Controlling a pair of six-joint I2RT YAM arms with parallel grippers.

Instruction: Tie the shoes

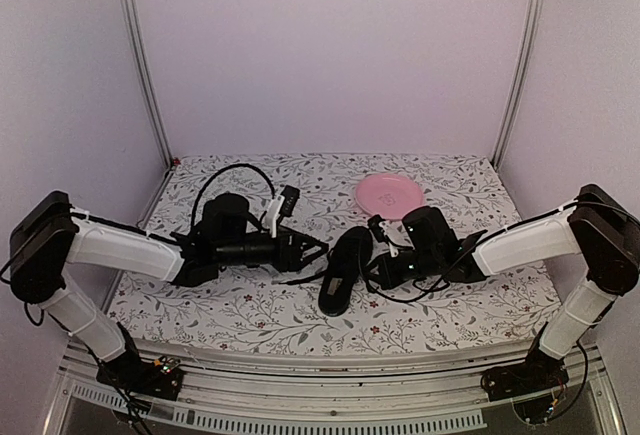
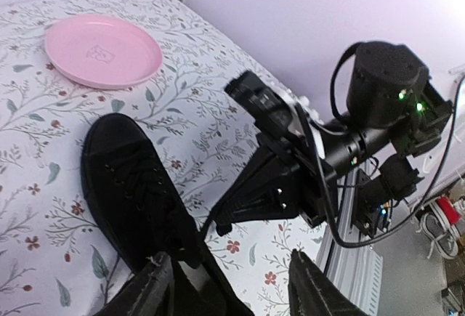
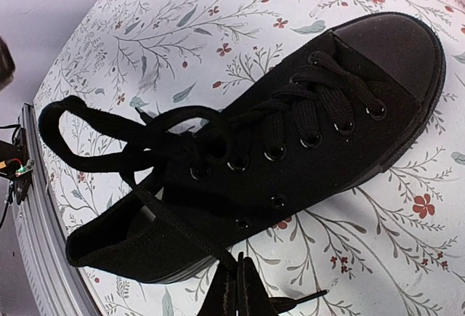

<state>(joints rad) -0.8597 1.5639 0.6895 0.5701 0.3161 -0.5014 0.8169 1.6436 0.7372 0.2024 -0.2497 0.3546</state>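
The black shoe (image 1: 345,267) lies on its sole in the middle of the floral cloth, toe toward the pink plate. It also shows in the left wrist view (image 2: 131,185) and the right wrist view (image 3: 290,149). My right gripper (image 1: 380,267) sits at the shoe's right side, shut (image 3: 240,296) on a black lace (image 3: 182,225) that crosses the shoe's opening. Another lace forms a loose loop (image 3: 65,123) on the cloth by the heel. My left gripper (image 1: 312,248) is open (image 2: 231,287) at the shoe's left side near the heel, holding nothing.
A pink plate (image 1: 390,195) lies behind the shoe to the right, also in the left wrist view (image 2: 102,51). The cloth's near edge (image 1: 330,347) meets a metal rail. White walls with aluminium posts (image 1: 140,65) close off the back and sides.
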